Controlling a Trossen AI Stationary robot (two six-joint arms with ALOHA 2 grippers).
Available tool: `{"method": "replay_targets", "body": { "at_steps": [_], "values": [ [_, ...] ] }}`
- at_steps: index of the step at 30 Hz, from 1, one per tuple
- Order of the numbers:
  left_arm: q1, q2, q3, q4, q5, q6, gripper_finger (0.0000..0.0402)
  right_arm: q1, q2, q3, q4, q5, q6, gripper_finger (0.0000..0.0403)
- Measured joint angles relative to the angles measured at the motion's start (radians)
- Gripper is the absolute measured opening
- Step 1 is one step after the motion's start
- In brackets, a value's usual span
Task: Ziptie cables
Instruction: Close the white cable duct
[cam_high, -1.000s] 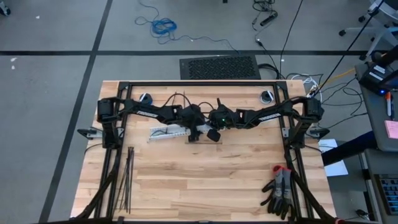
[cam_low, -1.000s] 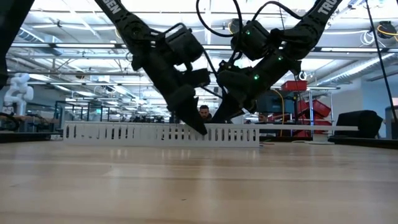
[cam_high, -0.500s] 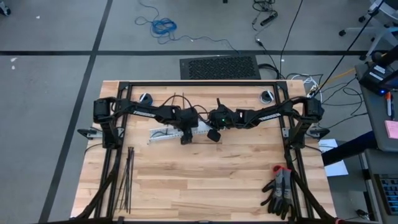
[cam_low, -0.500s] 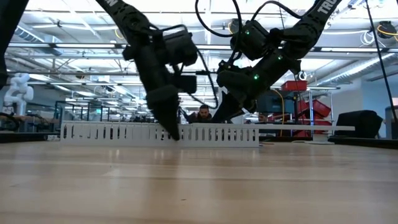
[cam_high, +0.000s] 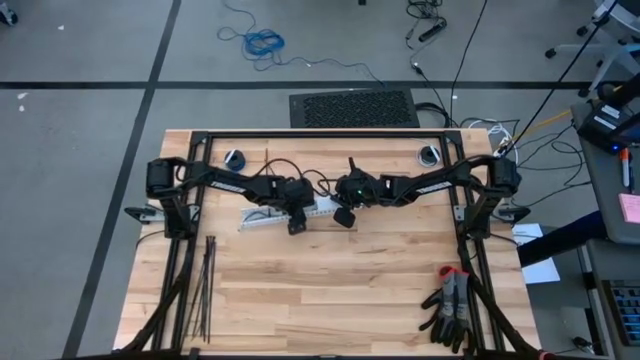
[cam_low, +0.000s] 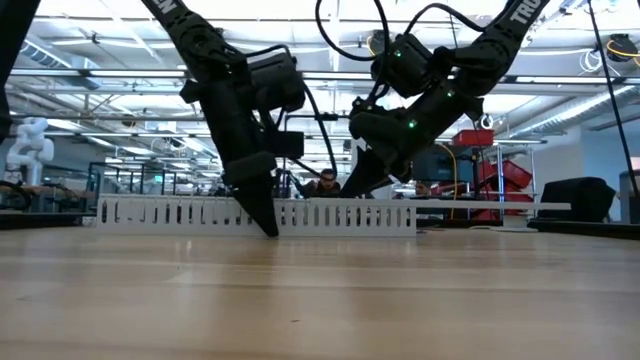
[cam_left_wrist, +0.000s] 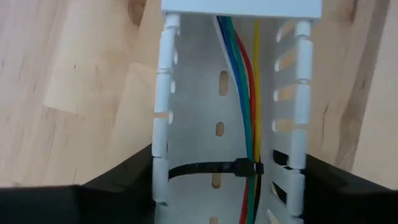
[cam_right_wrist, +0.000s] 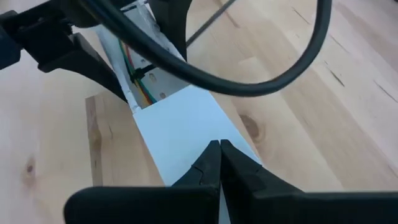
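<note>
High view: left gripper (cam_high: 295, 226) has slid leftward along the white slotted plastic channel (cam_high: 262, 215); spare thin black zipties (cam_high: 200, 290) lie on the bench.
Low view: its tips now meet the channel mid-length.
Left wrist: jaws spread astride the channel; coloured cables (cam_left_wrist: 245, 93) already cinched by a black tie (cam_left_wrist: 211, 168), so the next spot is due.
Right wrist: right gripper (cam_right_wrist: 219, 149) jaws closed on the channel's white cover.

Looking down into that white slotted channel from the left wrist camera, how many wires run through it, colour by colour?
White wire: 1
Blue wire: 1
Green wire: 1
Red wire: 1
Yellow wire: 1
Total: 5 wires
</note>
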Motion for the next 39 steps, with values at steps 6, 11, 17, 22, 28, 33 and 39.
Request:
{"method": "replay_targets", "body": {
  "at_steps": [6, 11, 17, 22, 28, 33, 39],
  "values": [
    [-0.011, 0.004, -0.009, 0.081, 0.000, 0.027, 0.0235, 0.014, 0.020, -0.003, 0.081, -0.022, 0.015, 0.0000],
    [-0.011, 0.004, -0.009, 0.095, 0.000, 0.032, 0.0234, 0.006, 0.057, -0.001, 0.120, -0.036, 0.029, 0.0000],
    [-0.011, 0.005, -0.008, 0.117, -0.009, 0.044, 0.0233, 0.012, 0.004, -0.004, 0.091, -0.008, -0.012, 0.0000],
    [-0.010, 0.006, -0.012, 0.134, -0.010, 0.047, 0.0232, 0.012, -0.099, -0.002, 0.034, -0.016, -0.046, 0.0000],
    [-0.010, 0.006, -0.013, 0.135, -0.010, 0.052, 0.0232, 0.011, -0.135, -0.003, -0.089, 0.015, -0.035, 0.0000],
    [-0.010, 0.006, -0.014, 0.140, -0.010, 0.067, 0.0232, 0.034, -0.074, -0.003, -0.072, 0.003, -0.004, 0.0000],
    [-0.011, 0.006, -0.015, 0.143, -0.011, 0.086, 0.0232, 0.037, 0.025, 0.001, 0.095, -0.070, 0.028, 0.0000]
  ]
}}
